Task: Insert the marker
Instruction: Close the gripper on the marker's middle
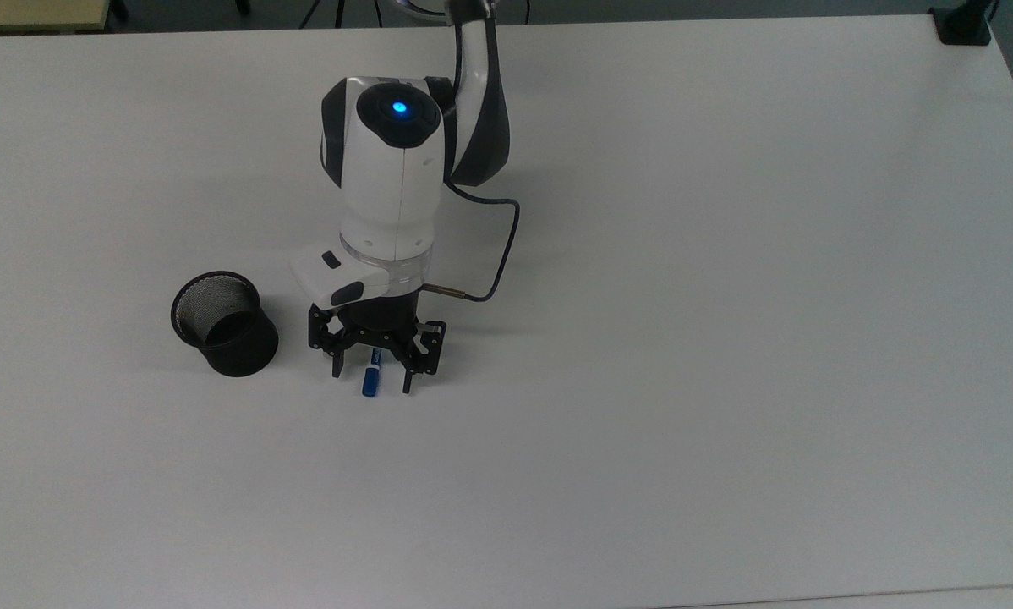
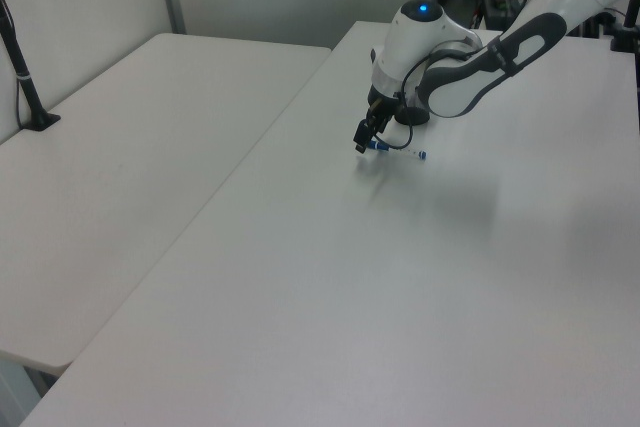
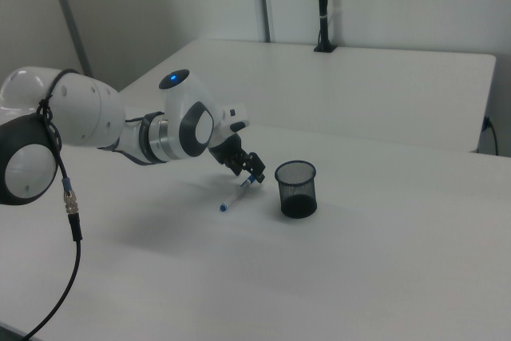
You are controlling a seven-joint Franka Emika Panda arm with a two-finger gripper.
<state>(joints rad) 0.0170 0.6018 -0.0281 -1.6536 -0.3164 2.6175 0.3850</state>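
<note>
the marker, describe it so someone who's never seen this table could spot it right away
On the white table, find the black mesh cup; to the top view's right of it hangs the open gripper. The marker lies flat between its fingers: slim, white-barrelled, blue-capped, the only pen there.

marker (image 1: 371, 378) barrel (under tool (image 1: 371, 377))

The marker (image 1: 371, 378) is laid flat on the white table (image 1: 726, 338), to the top view's right of the black mesh cup (image 1: 224, 323) and apart from it. A white barrel with a small blue label and a blue cap is seen, the cap pointed toward the top view's bottom edge. In the right view, the marker (image 3: 234, 198) is seen to the right view's left of the cup.
</note>
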